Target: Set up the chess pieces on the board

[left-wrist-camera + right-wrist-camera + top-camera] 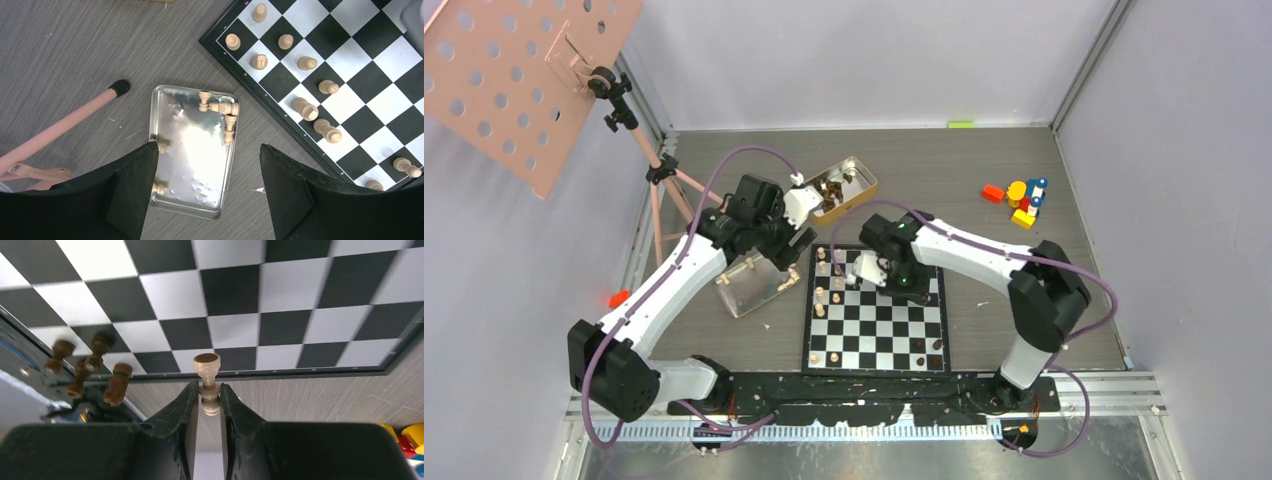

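Being pinched in the right claw is one pale piece, board only partly set, leftovers waiting under the open left claw.

Lab cell, plain panel walls

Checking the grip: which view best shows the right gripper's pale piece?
Right wrist: the pale piece sits clamped in the right gripper, close up. Top external hides it under the arm; left wrist misses it.

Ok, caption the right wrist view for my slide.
Right tool shut on a pale beige wooden chessman over the black-and-white chessboard.
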Action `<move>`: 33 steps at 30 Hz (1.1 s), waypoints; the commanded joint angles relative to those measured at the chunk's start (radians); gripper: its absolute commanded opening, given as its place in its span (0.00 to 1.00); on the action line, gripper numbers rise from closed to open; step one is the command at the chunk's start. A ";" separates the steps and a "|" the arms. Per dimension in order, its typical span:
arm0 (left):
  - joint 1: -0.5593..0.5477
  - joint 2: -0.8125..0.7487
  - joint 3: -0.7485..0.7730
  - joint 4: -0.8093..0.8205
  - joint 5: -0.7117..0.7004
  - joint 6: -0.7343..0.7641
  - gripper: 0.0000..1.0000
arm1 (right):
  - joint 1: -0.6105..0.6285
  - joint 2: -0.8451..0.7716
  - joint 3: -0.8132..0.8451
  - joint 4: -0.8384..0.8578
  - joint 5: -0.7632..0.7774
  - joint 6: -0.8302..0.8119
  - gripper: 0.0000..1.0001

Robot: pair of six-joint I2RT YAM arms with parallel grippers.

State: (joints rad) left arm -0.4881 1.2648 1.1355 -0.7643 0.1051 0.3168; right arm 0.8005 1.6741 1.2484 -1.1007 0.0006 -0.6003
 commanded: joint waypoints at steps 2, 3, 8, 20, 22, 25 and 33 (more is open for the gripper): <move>0.024 -0.032 0.009 0.034 0.004 -0.016 0.77 | 0.085 0.099 0.030 -0.199 0.165 -0.060 0.19; 0.027 -0.034 0.009 0.034 0.005 -0.017 0.77 | 0.095 0.108 0.032 -0.204 0.174 -0.059 0.19; 0.045 -0.047 -0.004 0.036 0.011 -0.019 0.77 | 0.120 0.148 0.052 -0.235 0.206 -0.061 0.21; 0.051 -0.044 -0.006 0.036 0.023 -0.015 0.77 | 0.164 0.213 0.066 -0.240 0.279 -0.036 0.32; 0.051 -0.045 -0.006 0.034 0.024 -0.013 0.77 | 0.164 0.216 0.073 -0.236 0.279 -0.030 0.34; 0.051 -0.045 -0.008 0.033 0.025 -0.010 0.77 | 0.165 0.211 0.081 -0.234 0.274 -0.024 0.36; 0.051 -0.041 -0.005 0.031 0.040 -0.008 0.77 | 0.159 0.124 0.058 -0.187 0.194 0.022 0.49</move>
State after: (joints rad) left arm -0.4427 1.2411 1.1305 -0.7589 0.1177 0.3134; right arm 0.9604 1.8870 1.2976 -1.3029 0.2420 -0.6075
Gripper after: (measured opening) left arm 0.770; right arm 0.468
